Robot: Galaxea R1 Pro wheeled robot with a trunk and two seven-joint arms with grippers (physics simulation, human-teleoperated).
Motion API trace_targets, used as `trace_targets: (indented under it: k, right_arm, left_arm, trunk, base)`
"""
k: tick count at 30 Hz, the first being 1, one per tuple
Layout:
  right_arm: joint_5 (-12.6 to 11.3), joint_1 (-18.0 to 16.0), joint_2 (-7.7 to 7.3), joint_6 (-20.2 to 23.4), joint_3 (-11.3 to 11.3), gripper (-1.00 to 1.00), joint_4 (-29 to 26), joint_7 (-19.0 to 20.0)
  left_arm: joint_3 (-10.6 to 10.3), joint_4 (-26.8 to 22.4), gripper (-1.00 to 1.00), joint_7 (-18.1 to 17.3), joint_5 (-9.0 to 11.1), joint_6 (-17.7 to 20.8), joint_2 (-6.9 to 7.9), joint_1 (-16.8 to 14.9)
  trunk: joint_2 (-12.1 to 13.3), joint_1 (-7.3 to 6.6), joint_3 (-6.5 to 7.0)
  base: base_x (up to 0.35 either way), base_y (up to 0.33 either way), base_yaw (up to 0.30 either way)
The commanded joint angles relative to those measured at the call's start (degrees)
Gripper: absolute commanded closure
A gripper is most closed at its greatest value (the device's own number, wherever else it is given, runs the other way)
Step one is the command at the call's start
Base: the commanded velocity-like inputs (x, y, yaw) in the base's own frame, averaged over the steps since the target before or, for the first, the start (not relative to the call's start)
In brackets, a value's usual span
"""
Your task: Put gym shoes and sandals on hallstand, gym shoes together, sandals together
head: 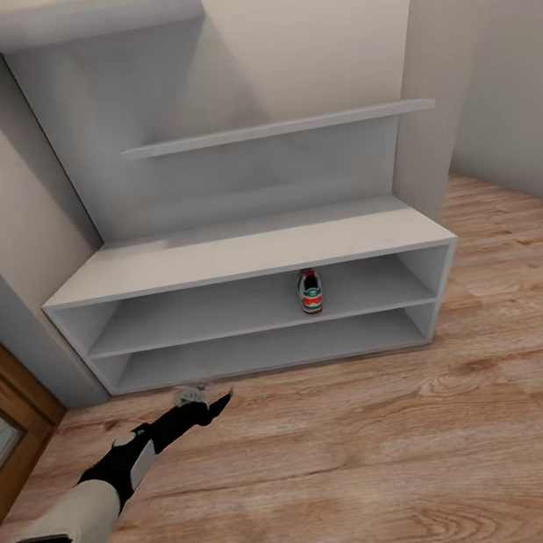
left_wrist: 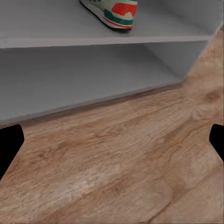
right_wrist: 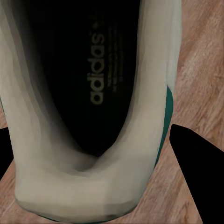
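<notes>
One gym shoe [head: 310, 291] stands on the upper of the two low shelves of the hallstand [head: 242, 257], heel facing out; it also appears as the gym shoe [left_wrist: 114, 11] in the left wrist view. My left gripper [head: 210, 400] hovers low over the corridor floor [head: 383, 448] in front of the bottom shelf, open [left_wrist: 112, 140] with nothing between its fingers. The right wrist view looks down into a second gym shoe [right_wrist: 93, 93], white collar, dark inside, green side. My right gripper [right_wrist: 90, 130] straddles it, one finger [right_wrist: 196, 177] against its side. The sandals are out of view.
A wooden door frame [head: 5, 425] stands at the left beside the hallstand. Two floating shelves [head: 277, 128] hang on the wall above the bench top. Wood flooring stretches to the right and toward me.
</notes>
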Motion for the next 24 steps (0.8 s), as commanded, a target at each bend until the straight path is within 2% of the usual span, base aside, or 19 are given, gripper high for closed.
trace_targets:
  k: [1, 3, 4, 5, 6, 8, 10, 12, 13, 14, 17, 18, 20, 21, 24]
  right_arm:
    - [0.5, -0.1, 0.02, 0.3, 0.0, 1.00, 0.0, 0.1]
    - [0.4, -0.1, 0.07, 0.3, 0.9, 1.00, 0.2, 0.3]
    - [0.3, -0.1, 0.23, 0.3, 2.3, 1.00, 0.3, 0.4]
    - [0.2, -0.1, 0.71, 0.3, 5.1, 1.00, 0.4, 0.5]
    - [0.1, -0.1, 1.64, 0.3, 9.2, 1.00, 0.4, 0.5]
    - [0.0, -0.1, 4.45, 0.2, 19.7, 1.00, 0.5, 0.3]
    - [0.0, -0.1, 7.41, 0.2, 30.1, 1.00, 0.5, 0.1]
    - [-0.1, -0.1, 10.57, 0.4, 37.8, 1.00, 0.5, 0.0]
    - [-0.1, -0.1, 12.42, 0.5, 40.3, 1.00, 0.5, 0.0]
    - [-0.1, -0.1, 13.34, 0.6, 41.2, 1.00, 0.5, 0.0]
    - [0.1, -0.4, 18.73, 0.8, 44.0, 1.00, 0.7, 0.0]
    - [0.2, -1.7, 20.88, 1.3, 44.6, 1.00, 0.6, 0.0]
    - [0.2, -4.0, 21.77, 1.9, 44.7, 1.00, 0.9, 0.0]
    - [0.1, -7.2, 22.84, 3.2, 44.8, 1.00, 3.3, 0.0]
    - [0.1, -11.9, 23.38, 4.2, 44.8, 1.00, 7.0, 0.0]
  left_arm:
    - [-0.3, 0.5, -1.00, -1.7, 0.8, -1.2, 0.65, 0.0]
    - [0.5, 1.9, -1.00, -7.3, 3.5, -3.4, 3.02, 0.2]
    - [0.8, 2.4, -1.00, -10.0, 5.5, -4.1, 4.00, 0.2]
    - [1.1, 2.6, -1.00, -12.7, 7.7, -5.0, 4.83, 0.3]
    - [1.2, 2.8, -1.00, -15.4, 9.9, -5.9, 5.77, 0.3]
    - [1.4, 3.0, -1.00, -20.1, 13.2, -7.8, 7.73, 0.8]
    - [1.5, 3.1, -1.00, -23.3, 14.6, -9.4, 9.16, 1.2]
    - [1.5, 3.1, -1.00, -25.3, 15.2, -10.2, 10.67, 1.5]
    - [1.5, 3.1, -1.00, -26.4, 15.4, -10.4, 11.41, 1.6]
    - [1.5, 3.1, -1.00, -26.9, 15.4, -10.5, 11.68, 1.6]
    - [1.4, 3.2, -1.00, -30.1, 15.5, -10.8, 12.54, 1.7]
    - [1.4, 3.1, -1.00, -31.6, 15.4, -11.0, 12.71, 1.7]
    - [1.4, 3.1, -1.00, -31.9, 15.4, -11.1, 12.73, 1.7]
    - [1.4, 3.1, -1.00, -32.1, 15.3, -11.1, 12.75, 1.7]
    - [1.3, 3.1, -1.00, -32.3, 15.2, -11.3, 12.76, 1.7]
  trunk:
    - [0.0, -0.01, -0.05]
    - [0.0, -0.01, -0.05]
    - [0.0, -0.01, -0.05]
    - [0.0, -0.01, -0.05]
    - [0.0, -0.01, -0.05]
    - [0.0, -0.01, -0.05]
    - [0.0, -0.01, -0.05]
    - [0.0, -0.01, -0.05]
    - [0.0, -0.01, -0.05]
    - [0.0, -0.01, -0.05]
    - [0.0, -0.01, -0.05]
    - [0.0, -0.01, -0.05]
    - [0.0, -0.01, -0.05]
    - [0.0, -0.01, -0.05]
    - [0.0, -0.01, -0.05]
  base:
    - [0.000, 0.000, 0.000]
    - [0.000, 0.000, 0.000]
    - [0.000, 0.000, 0.000]
    - [0.000, 0.000, 0.000]
    - [0.000, 0.000, 0.000]
    - [0.000, 0.000, 0.000]
    - [0.000, 0.000, 0.000]
    - [0.000, 0.000, 0.000]
    - [0.000, 0.000, 0.000]
    - [0.000, 0.000, 0.000]
    - [0.000, 0.000, 0.000]
    - [0.000, 0.000, 0.000]
    - [0.000, 0.000, 0.000]
    - [0.000, 0.000, 0.000]
    - [0.000, 0.000, 0.000]
